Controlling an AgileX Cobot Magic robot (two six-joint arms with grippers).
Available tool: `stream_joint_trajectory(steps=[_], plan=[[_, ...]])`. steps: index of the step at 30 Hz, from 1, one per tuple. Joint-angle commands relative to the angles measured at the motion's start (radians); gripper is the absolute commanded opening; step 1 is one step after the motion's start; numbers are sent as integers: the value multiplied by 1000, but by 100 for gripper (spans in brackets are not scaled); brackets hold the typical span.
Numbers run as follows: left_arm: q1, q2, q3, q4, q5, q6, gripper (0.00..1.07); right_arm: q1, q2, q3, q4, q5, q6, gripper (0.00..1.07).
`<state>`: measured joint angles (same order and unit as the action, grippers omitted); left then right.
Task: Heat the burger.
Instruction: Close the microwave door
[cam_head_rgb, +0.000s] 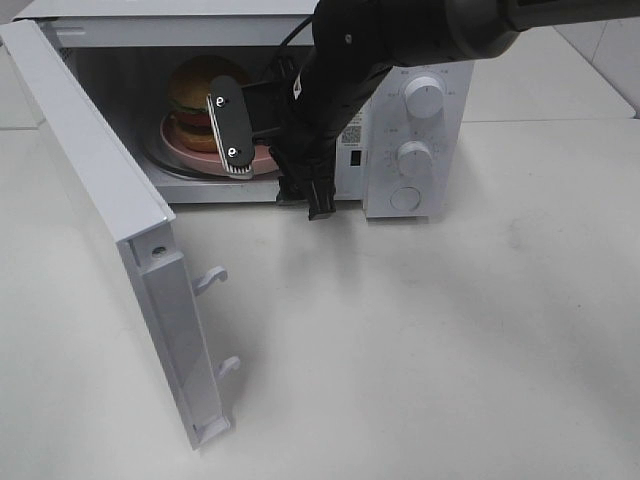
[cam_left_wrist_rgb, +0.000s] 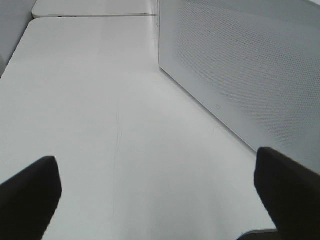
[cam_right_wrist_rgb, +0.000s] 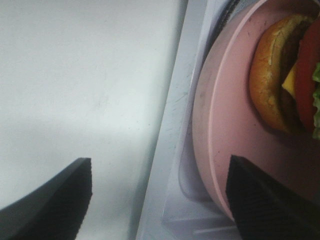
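Burger (cam_head_rgb: 200, 90) on pink plate (cam_right_wrist_rgb: 220, 125) inside microwave (cam_head_rgb: 420, 120), dead ahead of right tool (cam_right_wrist_rgb: 160, 162). We read its jaws as apart, gripping nothing. Door (cam_head_rgb: 100, 190) hangs open leftward. Left tool (cam_left_wrist_rgb: 156, 160), spread and empty over counter (cam_left_wrist_rgb: 100, 100), sits nearer, so it's our pick for closing.

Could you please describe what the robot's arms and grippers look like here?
The right arm is glossy black and tubular, with a thin black cable beside it. The right gripper has black fingers with finely textured faces; from above, one is white-edged with two white round marks. The left gripper shows only two blunt dark fingertips.
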<state>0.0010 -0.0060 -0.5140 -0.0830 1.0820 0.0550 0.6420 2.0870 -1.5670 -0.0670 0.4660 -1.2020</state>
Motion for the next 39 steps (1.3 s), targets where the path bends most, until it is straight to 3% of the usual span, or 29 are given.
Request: stream_joint_trajectory(steps=[1,21,31,39], plan=[[-1,-18,-2,-1,-14,-5,98,-2,-76,75,1,-40,-13,74],[-1,-18,-2,-1,-14,-5,98,-2,-320,331,-4,-75,22,74],[-1,-18,-2,-1,-14,-5,98,-2,-462,473,-106,-74,260,74],[-1,-18,-2,-1,-14,-5,98,-2,-571,559,-112,-73,461,74]])
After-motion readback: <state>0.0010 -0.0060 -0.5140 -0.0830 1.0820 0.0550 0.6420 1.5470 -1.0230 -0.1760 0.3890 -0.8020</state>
